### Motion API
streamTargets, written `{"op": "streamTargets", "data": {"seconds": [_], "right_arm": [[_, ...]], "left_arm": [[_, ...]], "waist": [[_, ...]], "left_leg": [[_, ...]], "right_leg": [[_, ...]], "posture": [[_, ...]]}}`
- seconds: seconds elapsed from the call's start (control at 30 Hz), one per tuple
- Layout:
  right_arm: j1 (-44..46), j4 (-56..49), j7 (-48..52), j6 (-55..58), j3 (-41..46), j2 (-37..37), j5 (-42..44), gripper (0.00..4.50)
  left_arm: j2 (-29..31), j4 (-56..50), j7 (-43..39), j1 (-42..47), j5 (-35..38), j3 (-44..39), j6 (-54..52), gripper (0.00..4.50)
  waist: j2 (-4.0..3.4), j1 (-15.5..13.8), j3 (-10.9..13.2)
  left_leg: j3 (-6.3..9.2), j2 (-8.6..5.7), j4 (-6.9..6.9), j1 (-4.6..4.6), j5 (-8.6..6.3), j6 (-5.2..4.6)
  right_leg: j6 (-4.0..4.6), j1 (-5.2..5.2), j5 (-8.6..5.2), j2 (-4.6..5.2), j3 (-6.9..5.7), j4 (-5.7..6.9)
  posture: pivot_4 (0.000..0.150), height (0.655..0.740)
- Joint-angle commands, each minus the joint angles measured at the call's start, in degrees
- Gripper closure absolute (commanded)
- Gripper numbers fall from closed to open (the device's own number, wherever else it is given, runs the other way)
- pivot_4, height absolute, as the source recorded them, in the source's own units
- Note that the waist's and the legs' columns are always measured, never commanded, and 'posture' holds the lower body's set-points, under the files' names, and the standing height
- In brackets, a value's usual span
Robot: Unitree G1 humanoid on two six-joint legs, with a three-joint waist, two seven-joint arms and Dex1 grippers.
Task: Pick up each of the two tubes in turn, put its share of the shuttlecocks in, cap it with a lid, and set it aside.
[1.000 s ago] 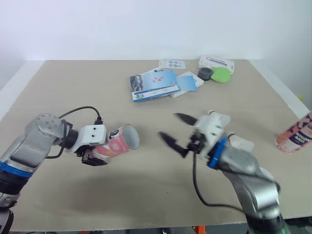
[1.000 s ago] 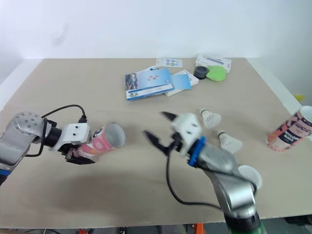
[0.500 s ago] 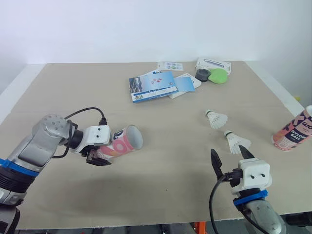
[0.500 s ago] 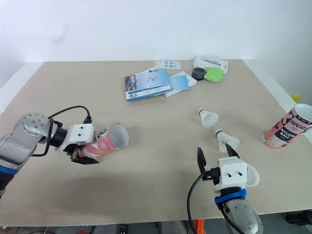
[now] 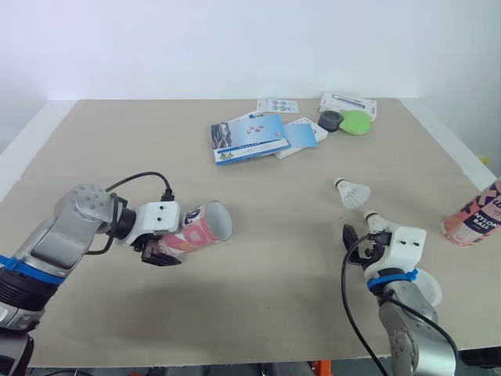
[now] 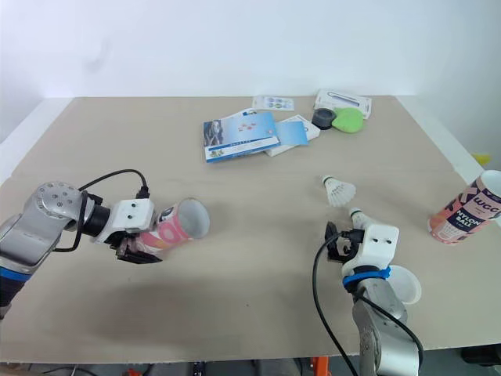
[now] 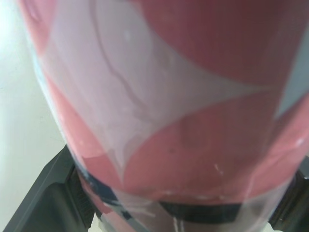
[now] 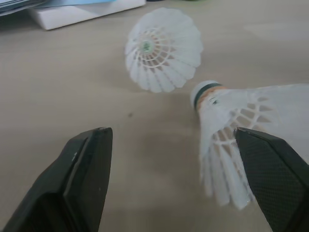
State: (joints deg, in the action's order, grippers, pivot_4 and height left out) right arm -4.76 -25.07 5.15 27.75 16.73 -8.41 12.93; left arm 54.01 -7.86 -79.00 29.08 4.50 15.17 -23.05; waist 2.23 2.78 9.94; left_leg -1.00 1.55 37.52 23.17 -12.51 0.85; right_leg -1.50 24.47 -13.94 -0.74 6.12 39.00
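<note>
A pink and white tube point(image 5: 197, 226) lies on its side just above the table, open mouth toward the centre, with my left gripper point(image 5: 166, 249) shut on its lower end. Its wall point(image 7: 169, 96) sits close against the left wrist camera. A second tube point(image 5: 475, 218) stands upright at the right edge. Two white shuttlecocks lie right of centre, one point(image 5: 354, 192) farther away and one point(image 8: 241, 140) close by. My right gripper point(image 8: 178, 164) is open low over the table, the nearer shuttlecock lying against one of its fingers point(image 8: 275, 179). A white lid point(image 6: 401, 284) lies beside the right arm.
Blue booklets point(image 5: 249, 136) and white boxes point(image 5: 346, 102) are stacked at the back of the table. A black lid point(image 5: 329, 119) and a green lid point(image 5: 356, 120) lie beside them. The table's right edge runs close to the upright tube.
My right gripper has pulled away from the held tube's mouth, swung right and toward the front, and come down by the nearer shuttlecock. The left gripper keeps its hold on the tube.
</note>
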Motion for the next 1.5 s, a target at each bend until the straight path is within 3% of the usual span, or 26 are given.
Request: {"op": "streamTargets", "data": {"seconds": [0.03, 0.1, 0.17, 0.2, 0.27, 0.5, 0.67, 0.77, 0.97, 1.33, 1.5], "right_arm": [[2.6, 1.7, -1.9, 0.8, 2.4, 0.0, 1.2, 1.90], [3.5, 2.0, -3.2, 0.8, 2.5, 0.1, 0.6, 2.49], [3.5, 1.8, -4.0, 0.3, 2.3, 0.2, 0.1, 3.44], [3.2, 1.6, -4.2, 0.2, 2.3, 0.3, 0.2, 3.44], [1.2, -1.8, -2.6, -3.8, 3.2, 0.7, 1.7, 4.42], [-6.2, -17.0, 12.8, -10.4, -2.0, -6.7, 7.8, 4.42], [0.2, -20.3, 27.3, -4.1, -11.3, -21.4, 11.6, 4.42], [8.2, -18.0, 31.2, -1.8, -14.4, -25.8, 12.8, 4.42], [26.0, -10.6, 39.4, 0.9, -24.4, -28.3, 11.9, 4.42], [34.8, -7.8, 44.2, 0.6, -31.9, -28.3, 8.0, 4.42], [35.8, -8.9, 44.5, 2.3, -31.4, -28.2, 8.8, 2.84]], "left_arm": [[0.8, -2.1, 0.6, -0.5, 0.8, -1.5, -0.7, 0.57], [0.8, -2.5, 0.8, -0.5, 1.0, -1.6, -1.0, 0.57], [0.8, -2.7, 1.1, -0.5, 1.1, -1.6, -1.2, 0.57], [0.9, -2.7, 1.2, -0.6, 1.1, -1.6, -1.1, 0.57], [0.9, -2.7, 1.3, -0.5, 1.2, -1.5, -0.9, 0.57], [0.7, -2.0, 1.1, 0.6, 1.4, -1.2, -0.7, 0.57], [-0.2, -0.7, 1.1, 1.7, 1.0, -0.4, -0.2, 0.57], [-0.6, -0.5, 1.1, 2.0, 0.8, 0.0, 0.1, 0.57], [-0.7, -0.7, 1.1, 2.7, 0.7, 0.0, -0.5, 0.57], [-0.8, -1.3, 1.1, 2.6, 1.2, 0.0, -1.2, 0.57], [-1.2, -1.4, 1.1, 2.9, 1.2, 0.3, -1.3, 0.57]], "waist": [[0.00, 0.0, 0.0], [-0.01, 0.0, 0.0], [0.00, 0.0, 0.0], [0.00, 0.0, 0.0], [-0.01, 0.0, 0.0], [-0.08, 0.2, 0.0], [-0.04, 0.8, 0.1], [0.04, 0.8, 0.1], [0.19, 1.0, 0.1], [0.17, 1.0, 0.1], [0.17, 1.0, 0.1]], "left_leg": [[-0.01, 0.00, 0.00, 0.00, 0.00, 0.00], [0.00, -0.01, 0.00, 0.00, 0.00, 0.00], [0.00, -0.01, -0.01, 0.02, 0.00, 0.00], [0.01, -0.01, -0.02, 0.02, 0.00, 0.00], [0.02, -0.01, -0.02, 0.03, 0.00, 0.00], [0.03, -0.01, -0.04, 0.05, -0.09, 0.01], [-0.02, 0.01, 0.03, -0.09, -0.05, -0.02], [-0.03, 0.00, 0.07, -0.06, -0.04, -0.03], [0.13, -0.03, 0.05, 0.07, -0.05, -0.03], [0.33, -0.02, 0.05, 0.24, -0.24, -0.08], [0.35, 0.00, 0.06, 0.21, -0.23, -0.07]], "right_leg": [[-0.01, 0.00, 0.01, 0.00, 0.02, 0.00], [-0.03, 0.00, 0.02, 0.00, 0.01, 0.00], [-0.06, 0.02, 0.02, 0.00, 0.01, 0.00], [-0.06, 0.02, 0.02, 0.00, 0.00, 0.00], [-0.08, 0.02, 0.02, 0.00, 0.00, 0.00], [-0.28, 0.03, -0.01, 0.01, -0.01, -0.01], [-0.06, -0.07, 0.00, -0.05, 0.02, -0.01], [-0.07, -0.06, 0.01, -0.05, 0.04, -0.01], [-0.24, -0.03, 0.11, -0.10, -0.11, -0.04], [-0.20, 0.09, -0.13, -0.03, -0.30, -0.03], [-0.18, 0.06, -0.11, -0.04, -0.33, -0.02]], "posture": [[0.150, 0.7400], [0.150, 0.7400], [0.150, 0.7400], [0.150, 0.7400], [0.150, 0.7400], [0.150, 0.7400], [0.150, 0.7400], [0.150, 0.7400], [0.150, 0.7400], [0.150, 0.7400], [0.150, 0.7400]]}}
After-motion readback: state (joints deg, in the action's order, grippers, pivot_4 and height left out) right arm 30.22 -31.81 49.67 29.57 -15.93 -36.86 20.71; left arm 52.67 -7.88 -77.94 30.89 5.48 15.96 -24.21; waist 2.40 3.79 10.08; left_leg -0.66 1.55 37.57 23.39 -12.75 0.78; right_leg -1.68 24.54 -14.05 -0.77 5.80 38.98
